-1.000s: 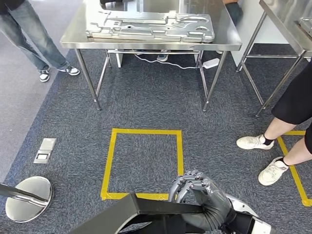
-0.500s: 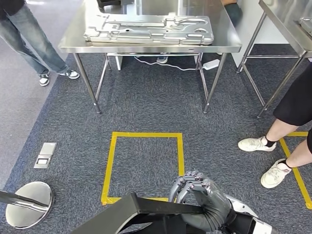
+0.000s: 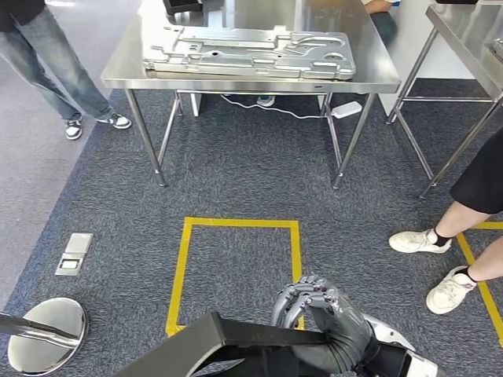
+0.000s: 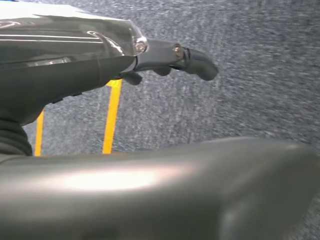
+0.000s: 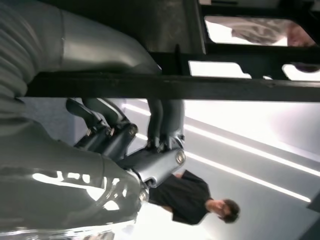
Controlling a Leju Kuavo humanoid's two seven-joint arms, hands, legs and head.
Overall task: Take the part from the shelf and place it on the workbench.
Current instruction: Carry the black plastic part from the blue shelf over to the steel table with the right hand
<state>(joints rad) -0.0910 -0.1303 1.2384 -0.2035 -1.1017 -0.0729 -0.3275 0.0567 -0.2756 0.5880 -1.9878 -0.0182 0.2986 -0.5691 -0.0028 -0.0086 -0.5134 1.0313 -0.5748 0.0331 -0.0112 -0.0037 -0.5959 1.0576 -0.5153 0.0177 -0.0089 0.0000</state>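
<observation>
**Black part held low by the right hand, workbench ahead**

Head view: the right hand (image 3: 323, 326) sits at the near edge, its fingers curled around the top bar of a flat black part (image 3: 237, 342) that stretches left from it across the near foreground. Beyond it, a yellow tape square (image 3: 237, 271) marks the dark carpet. Farther off stands the steel workbench (image 3: 127, 67), carrying a large pressed metal panel (image 3: 249, 53). A person in jeans (image 3: 47, 59) stands at the far left; another person's legs in white shoes (image 3: 450, 263) are at the right. A round chrome stand base (image 3: 42, 334) lies near left.

Left wrist view: the left hand (image 4: 166, 57) hangs over the carpet with dark fingers stretched out; a blurred grey surface covers the near part, and whether anything is held cannot be told.

Right wrist view: the right hand's fingers (image 5: 166, 120) wrap over a black frame bar of the part (image 5: 170, 87), clamped on it. A person in a black top (image 5: 188, 197) is behind.
</observation>
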